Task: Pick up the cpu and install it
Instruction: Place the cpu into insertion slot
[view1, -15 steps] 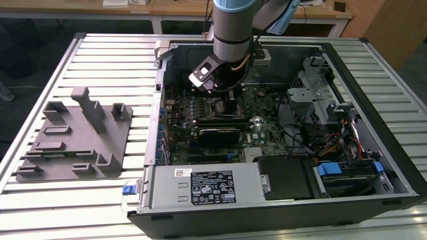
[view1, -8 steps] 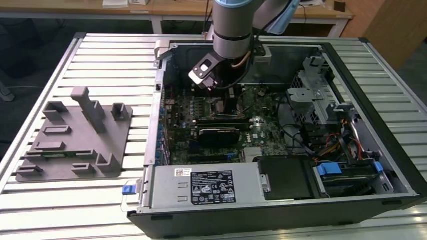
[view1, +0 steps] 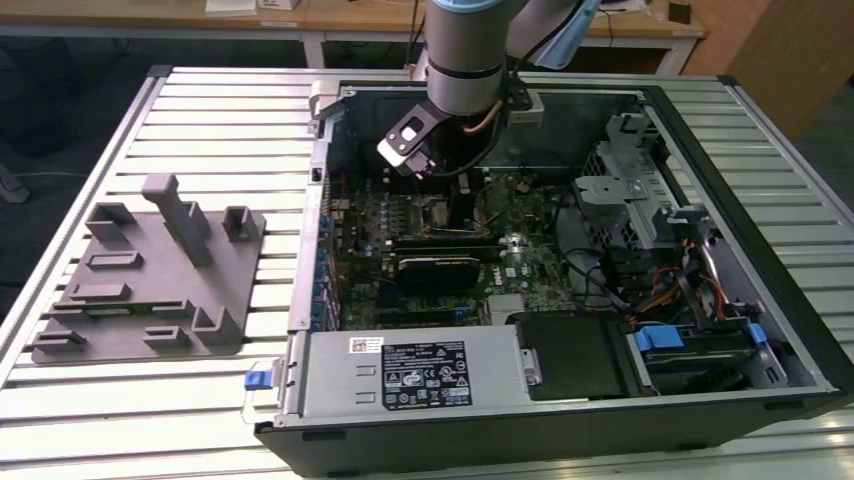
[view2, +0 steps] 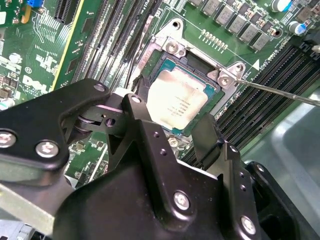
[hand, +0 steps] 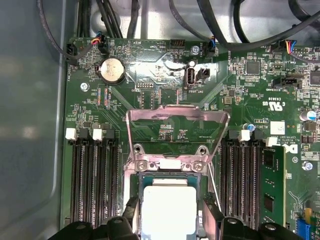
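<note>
1. PC case (view1: 534, 440) lies open, grey tray (view1: 120, 300) at its 9 o'clock in the exterior view.
2. Load plate (hand: 177, 125) is flipped up.
3. The gripper (view2: 170, 114) has its fingers spread, straddling the cpu (hand: 168, 207).
4. It sits flat in the socket (view2: 197, 62); I'd keep it level, zero force.

Arm (view1: 467, 50): grey tubular link with black ring and pale-blue joint caps. A tan cable (view1: 483, 120) runs at the wrist. Gripper (view2: 170, 112): matte black linkage body, silver screws (view2: 181, 200) at pivots and plates.
</note>
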